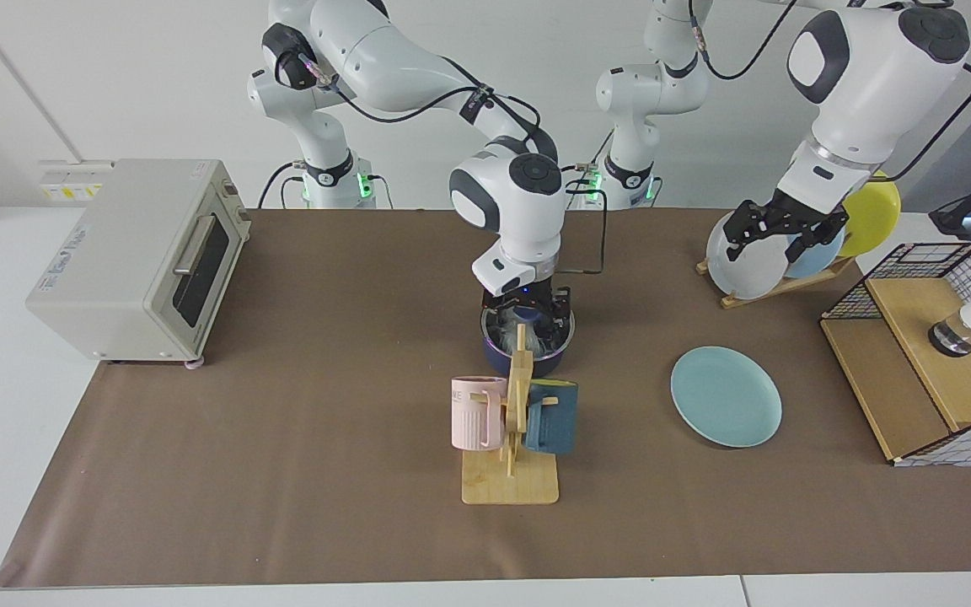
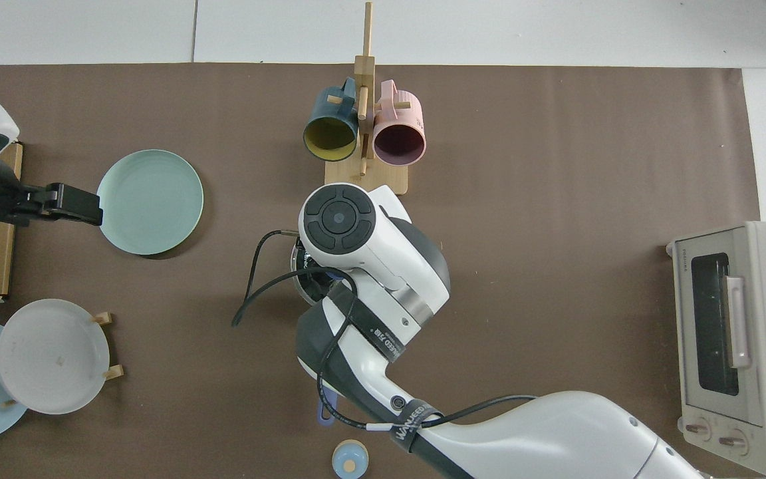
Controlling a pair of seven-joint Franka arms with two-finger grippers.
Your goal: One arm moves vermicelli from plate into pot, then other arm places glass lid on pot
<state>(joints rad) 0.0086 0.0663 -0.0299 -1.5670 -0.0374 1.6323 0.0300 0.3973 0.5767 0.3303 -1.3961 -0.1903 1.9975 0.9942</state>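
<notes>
Clearly the biggest thing at work is the right arm, reaching from its base to mid-table, its wrist hiding the pot (image 2: 298, 266) almost wholly from above. The right gripper (image 1: 528, 314) sits directly over the pot (image 1: 526, 344), at the blue knob of the glass lid (image 1: 528, 324), which appears to lie on the rim; whether the fingers are clamped or spread I cannot tell, since the mug rack stands in front. White threads behind the glass look like the vermicelli (image 1: 504, 335), already inside, which would explain the bare teal plate (image 1: 726, 396). The left arm waits high near the plate stand (image 1: 776, 257), left gripper (image 1: 779, 232) spread wide and empty, likely parked clear. My judgement: lid placement is at or near its finish.
</notes>
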